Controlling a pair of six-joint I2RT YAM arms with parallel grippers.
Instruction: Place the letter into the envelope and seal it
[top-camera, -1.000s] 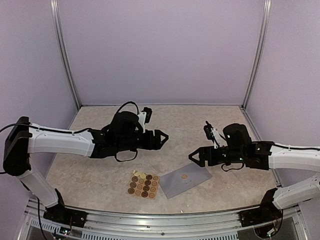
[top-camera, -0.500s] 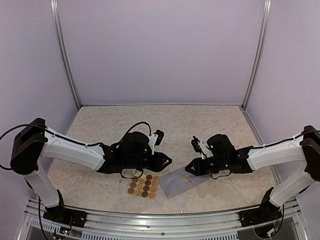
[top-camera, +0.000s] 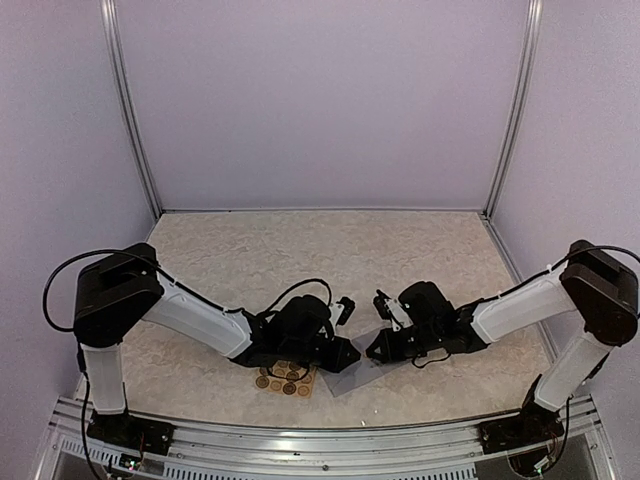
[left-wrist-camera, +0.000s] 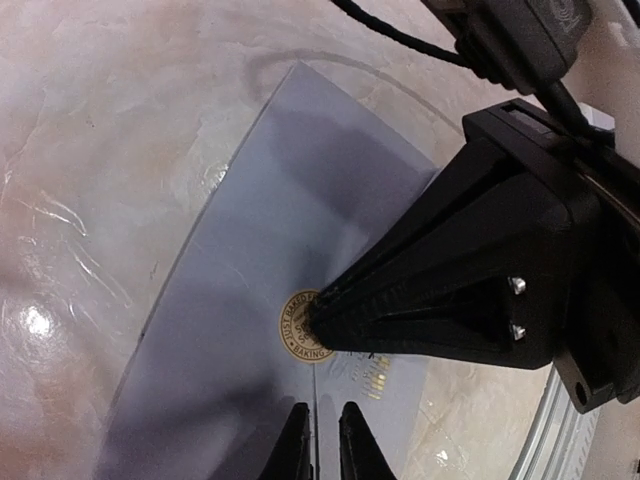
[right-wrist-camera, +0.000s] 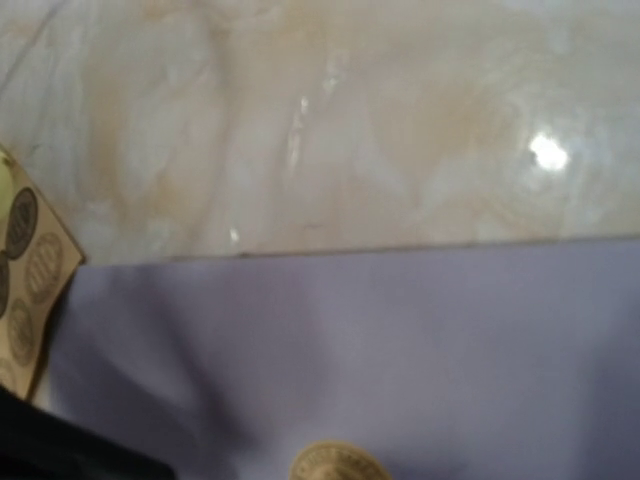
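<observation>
Seal step: press your right gripper (left-wrist-camera: 313, 316), fingers clenched on nothing, squarely onto round sticker (left-wrist-camera: 295, 332); pin envelope (left-wrist-camera: 250, 240) with left gripper (left-wrist-camera: 322, 440), fingers nearly touching, empty, so it can't slide.

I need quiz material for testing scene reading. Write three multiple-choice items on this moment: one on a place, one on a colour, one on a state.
1. Where is the tip of the right gripper?
A. inside a cardboard box
B. at the round gold paper sticker on the flat grey-lavender paper envelope
C. on a blue plate

2. What colour is the envelope?
A. red
B. green
C. grey-lavender

3. How do the right gripper's jaws stand?
A. shut together
B. wide open
C. clamped on a pen

Answers:
1 B, the left wrist view shows its point meeting the sticker.
2 C, both wrist views show that tint.
3 A, the black tips taper into one closed point.
</observation>
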